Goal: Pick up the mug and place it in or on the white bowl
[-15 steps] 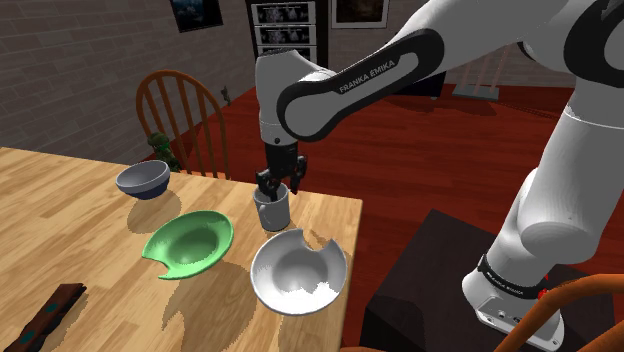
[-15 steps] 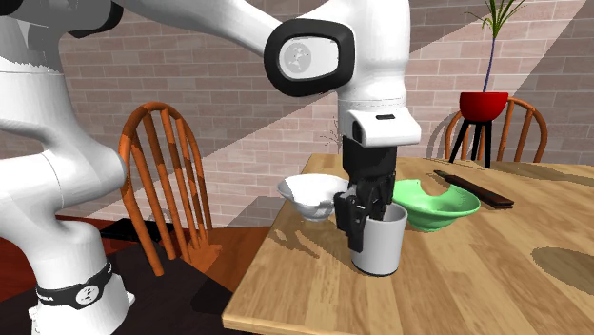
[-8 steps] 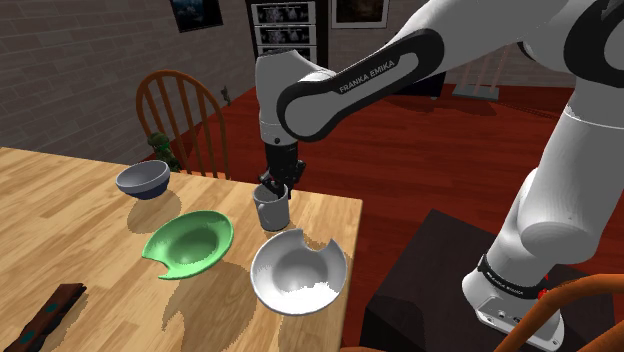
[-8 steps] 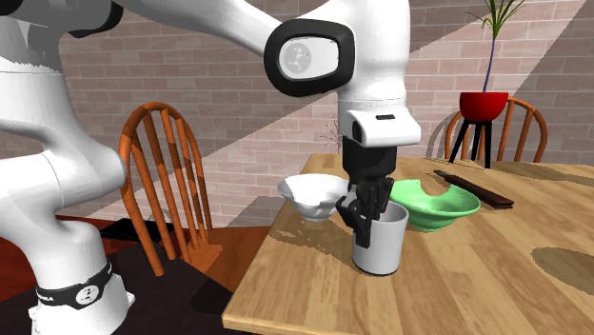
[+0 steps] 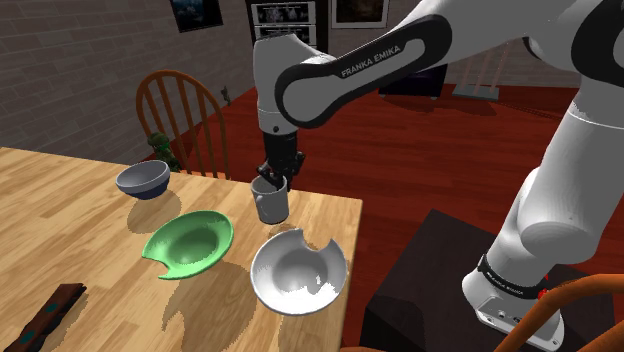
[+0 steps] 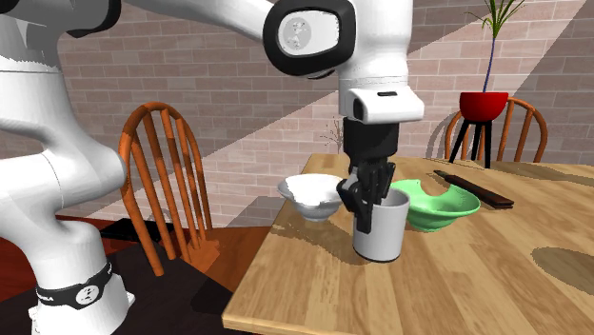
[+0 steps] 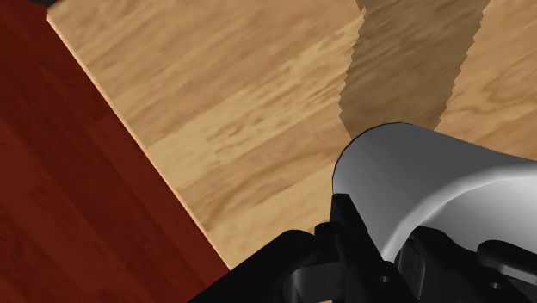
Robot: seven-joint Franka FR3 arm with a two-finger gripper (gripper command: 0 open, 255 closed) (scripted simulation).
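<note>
Mug (image 5: 271, 205), pale grey, upright, held by the gripper (image 5: 271, 182). The fingers are pinched on the rim wall, one inside the cup and one outside. The arm comes straight down onto it.

- Mug base looks just clear of the table (image 5: 60, 220). In the wrist view its shadow lies on the wood, running right up to the cup.
- Table edge is close under the gripper, with red-brown floor (image 5: 400, 170) past it.
- White bowl (image 5: 290, 268) sits on the table near the gripper, on the stand's side, not touching the mug. Its rim has a notch broken out, and the inside is bare.
- Green bowl (image 5: 190, 243) is next out, beside the white bowl and on its far side from the stand. Its rim is uneven too.
- Blue-grey bowl (image 5: 142, 179) is farther still from the gripper, standing alone.
- Dark flat strip (image 5: 55, 308) lies well away from the gripper, at the table's far reach.
- Wooden chair (image 5: 180, 105) stands off the table, behind the blue-grey bowl.
- Red pot with a plant (image 6: 484, 103) is on a stand beyond the table, against the brick wall.
</note>
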